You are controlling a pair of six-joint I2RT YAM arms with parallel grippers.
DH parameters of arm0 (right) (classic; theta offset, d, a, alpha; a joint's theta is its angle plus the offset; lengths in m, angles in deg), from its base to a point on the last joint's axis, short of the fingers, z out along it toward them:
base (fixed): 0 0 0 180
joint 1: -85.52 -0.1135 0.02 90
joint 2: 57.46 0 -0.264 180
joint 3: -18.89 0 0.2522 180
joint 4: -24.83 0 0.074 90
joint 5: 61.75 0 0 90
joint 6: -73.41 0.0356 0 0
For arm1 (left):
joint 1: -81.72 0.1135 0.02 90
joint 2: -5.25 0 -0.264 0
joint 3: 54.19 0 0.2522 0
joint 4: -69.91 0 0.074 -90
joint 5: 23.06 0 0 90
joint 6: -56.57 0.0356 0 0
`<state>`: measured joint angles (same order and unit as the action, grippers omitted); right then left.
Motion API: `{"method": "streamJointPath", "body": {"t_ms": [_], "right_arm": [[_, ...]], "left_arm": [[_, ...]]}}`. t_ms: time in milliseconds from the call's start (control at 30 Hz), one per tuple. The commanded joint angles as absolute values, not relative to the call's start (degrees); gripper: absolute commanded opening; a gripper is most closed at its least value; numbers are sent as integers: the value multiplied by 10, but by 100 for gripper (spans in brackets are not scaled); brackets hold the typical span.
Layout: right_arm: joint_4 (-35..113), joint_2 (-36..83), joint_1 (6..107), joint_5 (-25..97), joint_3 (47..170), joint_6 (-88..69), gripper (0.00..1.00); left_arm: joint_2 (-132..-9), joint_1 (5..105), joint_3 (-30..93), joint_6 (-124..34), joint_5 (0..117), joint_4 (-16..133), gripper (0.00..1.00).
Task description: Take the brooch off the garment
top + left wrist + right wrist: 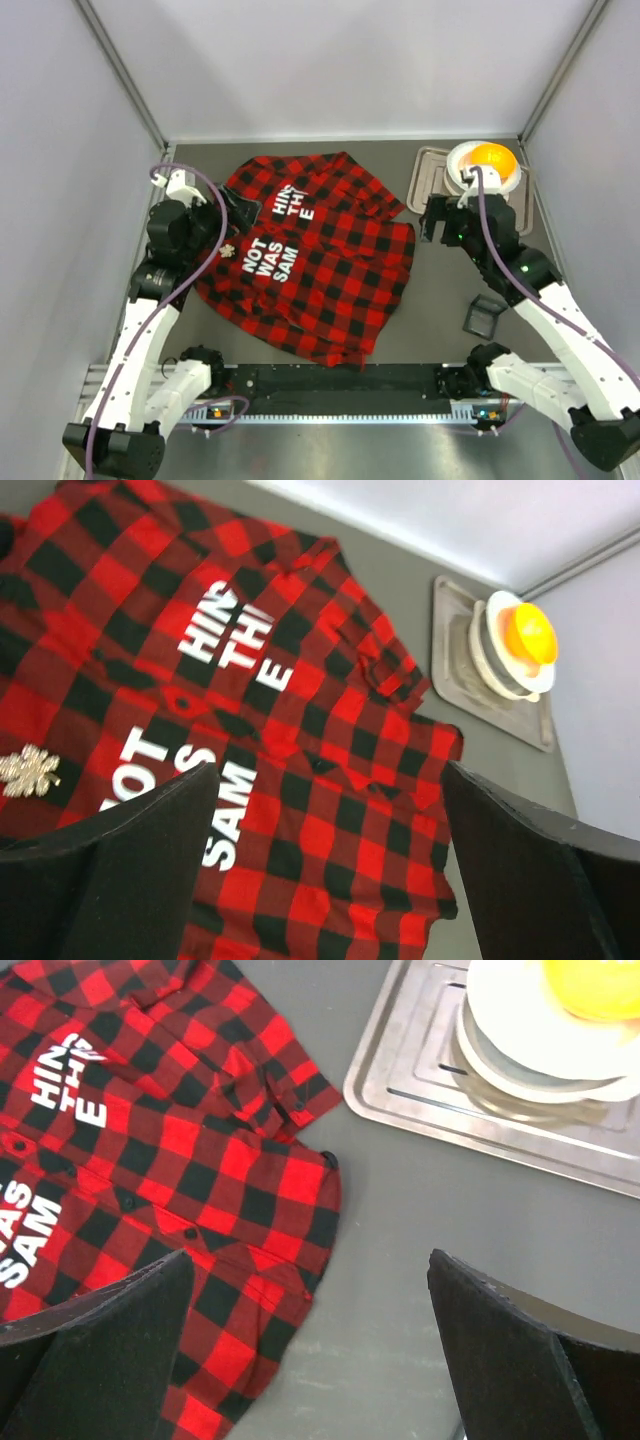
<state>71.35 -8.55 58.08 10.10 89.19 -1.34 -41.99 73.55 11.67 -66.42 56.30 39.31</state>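
**A:** First the left gripper (330, 880): how wide?

**B:** Spread fully, with nothing between the fingers (150, 860). Hanging above the garment (300, 710), over the white letters (225, 640).

**A:** And the brooch (28, 771)?

**B:** Sitting on the garment, just left of the word "NOT", near the left finger but apart from it. Small, pale gold, shaped like a flower.

**A:** Then the right gripper (310, 1360)?

**B:** Also opened wide and empty. Placed above the bare table (440, 1210), between the right edge of the garment and a metal tray (400, 1070).

**A:** On the tray?

**B:** Stacked white bowls (530, 1030), with an orange-yellow round thing (600, 980) on top. Nearer to the arm bases, on the table, a small dark box (485, 316).
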Motion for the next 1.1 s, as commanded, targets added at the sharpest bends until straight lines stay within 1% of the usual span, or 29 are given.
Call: {"method": "streamJointPath", "body": {"t_ms": [0, 100, 133, 167, 200, 267, 300, 400, 533, 567, 600, 667, 700, 767, 800, 833, 867, 933, 1000, 1067], "right_arm": [[633, -20, 585, 179, 904, 27, 99], [552, 49, 567, 277, 904, 52, 99], [512, 72, 548, 275, 907, 54, 99], [508, 104, 501, 269, 921, 48, 99], [508, 163, 478, 247, 940, 43, 99], [499, 227, 422, 241, 997, 34, 99], [485, 280, 406, 253, 1024, 34, 99], [413, 348, 364, 297, 1054, 48, 99], [390, 474, 322, 324, 1138, 58, 97], [371, 490, 317, 331, 1151, 64, 95], [350, 507, 312, 347, 1169, 70, 90], [332, 561, 307, 373, 1192, 100, 80], [320, 579, 306, 396, 1203, 112, 71], [287, 625, 306, 416, 1233, 137, 62], [274, 638, 306, 436, 1248, 145, 58], [245, 650, 306, 449, 1256, 152, 56], [236, 666, 306, 460, 1266, 168, 55], [222, 711, 306, 491, 1300, 181, 52], [213, 753, 306, 520, 1341, 194, 50], [219, 778, 305, 529, 1367, 197, 49]], "left_arm": [[-430, 739, 113, -673, 598, 342, 98], [-459, 739, 115, -668, 651, 277, 98], [-463, 739, 113, -673, 686, 268, 98], [-467, 739, 112, -681, 704, 258, 98], [-471, 740, 111, -691, 726, 238, 98], [-471, 741, 106, -716, 767, 223, 98], [-473, 742, 105, -719, 774, 219, 97], [-479, 766, 89, -754, 762, 220, 97], [-491, 805, 68, -803, 754, 241, 98], [-491, 811, 62, -811, 756, 249, 96], [-494, 831, 58, -818, 748, 260, 84], [-505, 846, 48, -838, 740, 283, 70], [-525, 860, 45, -840, 737, 291, 67], [-556, 882, 40, -851, 699, 306, 65], [-596, 902, 41, -848, 681, 327, 63], [-615, 910, 46, -841, 636, 342, 56], [-635, 918, 49, -832, 619, 357, 51], [-690, 930, 65, -799, 590, 394, 48], [-736, 939, 77, -786, 583, 396, 40], [-762, 946, 89, -777, 569, 397, 36]]}}
